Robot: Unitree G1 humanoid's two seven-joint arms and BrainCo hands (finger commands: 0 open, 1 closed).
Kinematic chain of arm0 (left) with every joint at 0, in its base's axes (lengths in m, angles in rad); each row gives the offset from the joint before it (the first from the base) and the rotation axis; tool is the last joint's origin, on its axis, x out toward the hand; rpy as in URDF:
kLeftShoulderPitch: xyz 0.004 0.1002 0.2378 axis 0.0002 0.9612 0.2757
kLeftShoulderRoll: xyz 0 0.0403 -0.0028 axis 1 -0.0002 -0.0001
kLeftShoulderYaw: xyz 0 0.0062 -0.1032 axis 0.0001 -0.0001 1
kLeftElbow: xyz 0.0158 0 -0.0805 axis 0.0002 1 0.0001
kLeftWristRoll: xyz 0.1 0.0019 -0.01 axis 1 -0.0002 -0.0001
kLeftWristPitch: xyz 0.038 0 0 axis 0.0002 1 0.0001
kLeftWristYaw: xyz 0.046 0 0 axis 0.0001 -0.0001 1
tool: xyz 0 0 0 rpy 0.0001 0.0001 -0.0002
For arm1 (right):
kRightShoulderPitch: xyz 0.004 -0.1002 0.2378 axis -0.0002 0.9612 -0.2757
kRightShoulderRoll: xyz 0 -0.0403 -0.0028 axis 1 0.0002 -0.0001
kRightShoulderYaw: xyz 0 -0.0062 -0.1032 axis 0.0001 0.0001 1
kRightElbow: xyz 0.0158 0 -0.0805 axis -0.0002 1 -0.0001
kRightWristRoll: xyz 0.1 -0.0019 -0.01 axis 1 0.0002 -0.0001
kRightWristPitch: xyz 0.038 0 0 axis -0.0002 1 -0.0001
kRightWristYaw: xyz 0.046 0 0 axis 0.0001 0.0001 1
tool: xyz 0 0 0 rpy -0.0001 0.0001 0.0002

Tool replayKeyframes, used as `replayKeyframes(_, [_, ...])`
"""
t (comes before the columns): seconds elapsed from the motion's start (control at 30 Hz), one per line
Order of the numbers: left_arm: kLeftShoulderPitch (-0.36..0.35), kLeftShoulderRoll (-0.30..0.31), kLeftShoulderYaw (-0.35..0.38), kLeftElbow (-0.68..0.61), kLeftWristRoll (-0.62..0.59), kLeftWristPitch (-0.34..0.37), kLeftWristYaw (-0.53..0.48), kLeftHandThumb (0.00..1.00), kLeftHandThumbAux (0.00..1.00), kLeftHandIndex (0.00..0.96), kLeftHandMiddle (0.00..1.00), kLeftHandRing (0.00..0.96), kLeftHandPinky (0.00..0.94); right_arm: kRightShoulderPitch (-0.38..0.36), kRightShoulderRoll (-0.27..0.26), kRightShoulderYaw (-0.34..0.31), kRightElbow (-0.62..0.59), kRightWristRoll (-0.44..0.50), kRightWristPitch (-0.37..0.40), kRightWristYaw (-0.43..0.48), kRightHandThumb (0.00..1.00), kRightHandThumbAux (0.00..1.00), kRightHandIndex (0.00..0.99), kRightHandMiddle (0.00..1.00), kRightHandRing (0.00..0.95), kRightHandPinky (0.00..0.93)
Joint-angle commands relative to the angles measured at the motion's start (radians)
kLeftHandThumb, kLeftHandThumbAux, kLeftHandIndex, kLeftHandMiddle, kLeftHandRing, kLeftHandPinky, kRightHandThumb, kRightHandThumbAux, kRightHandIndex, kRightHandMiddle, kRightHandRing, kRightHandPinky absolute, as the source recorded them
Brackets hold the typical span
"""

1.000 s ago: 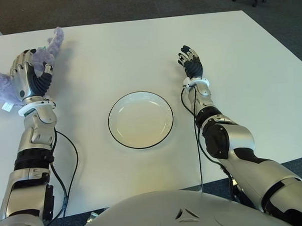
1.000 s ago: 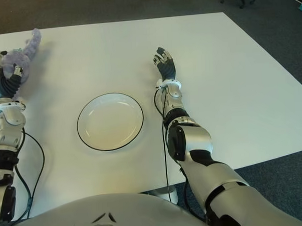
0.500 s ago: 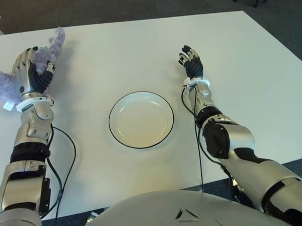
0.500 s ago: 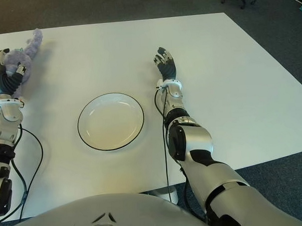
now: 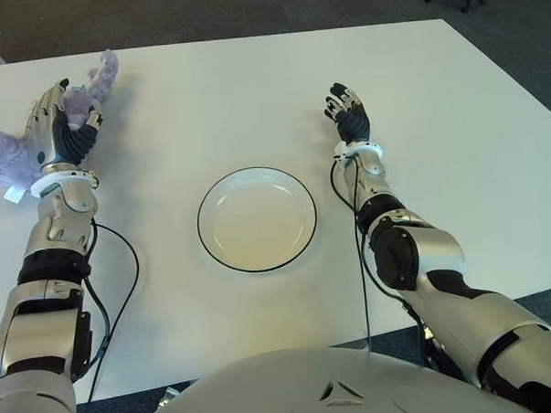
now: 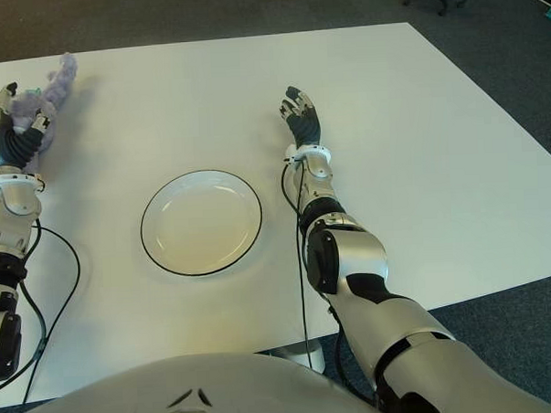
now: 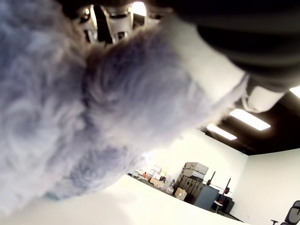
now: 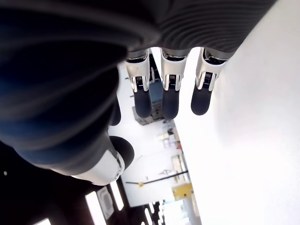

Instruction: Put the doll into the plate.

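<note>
1. Since a second ago the left hand (image 5: 60, 124) has slid a little farther out along the table and its fingers have loosened: they were curled down into the plush, and now the thumb and fingertips stand more upright, half open. The plate and the other arm have not shifted.

2. The doll (image 5: 8, 152), a purple furry toy, lies at the far left of the white table (image 5: 456, 144). Its body spreads out beyond the back of the left hand, and one fuzzy limb pokes up past the fingertips. The left wrist view is filled with fur right against the palm, so the fingers are cupped around a fold of the toy, but I would judge the hold loose, not a firm clamp.

3. The hand sits this way, I think, because it is settling its grip: soft plush gives under the fingers, so they need to close on a thick part before lifting.

4. The plate (image 5: 256, 218), white with a dark rim, stands bare in the middle of the table, well apart from the left fingers on their inner side. The doll has that whole stretch to travel.

5. The right hand (image 5: 348, 114) shows beyond the plate on its right side, fingers straight, slightly spread, holding nothing. It looks idle, kept out of the carrying path.
</note>
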Motion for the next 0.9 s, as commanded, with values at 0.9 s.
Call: replayKeyframes(0.9, [-0.081, 0.003, -0.055, 0.092, -0.042, 0.034, -0.098, 0.529, 0.278, 0.021, 0.138, 0.129, 0.109, 0.062, 0.001, 0.0, 0.037, -0.003, 0.018, -0.027, 0.572, 0.776, 0.183, 0.139, 0.138, 0.17])
